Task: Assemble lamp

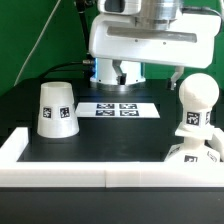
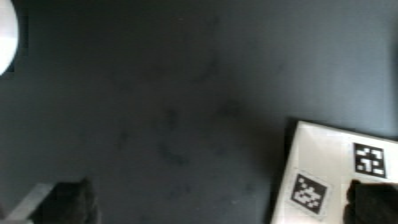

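The tapered white shade (image 1: 56, 108) stands mouth-down on the black table at the exterior view's left. The rounded bulb (image 1: 194, 98) stands upright on the angular base block (image 1: 191, 152) at the exterior view's right. My gripper (image 1: 120, 74) hangs at the back, just above the far edge of the marker board (image 1: 118, 108), apart from all lamp parts. In the wrist view the gripper (image 2: 217, 205) is open and empty, with one dark fingertip (image 2: 61, 204) over bare table and the other over the marker board (image 2: 338, 160). A white curved edge (image 2: 7, 40) shows at the frame's border; I cannot tell what it is.
A raised white wall (image 1: 100, 177) runs along the front of the table and up the exterior view's left side (image 1: 14, 146). The robot's large white body (image 1: 150, 40) fills the back. The base block sits against the front wall.
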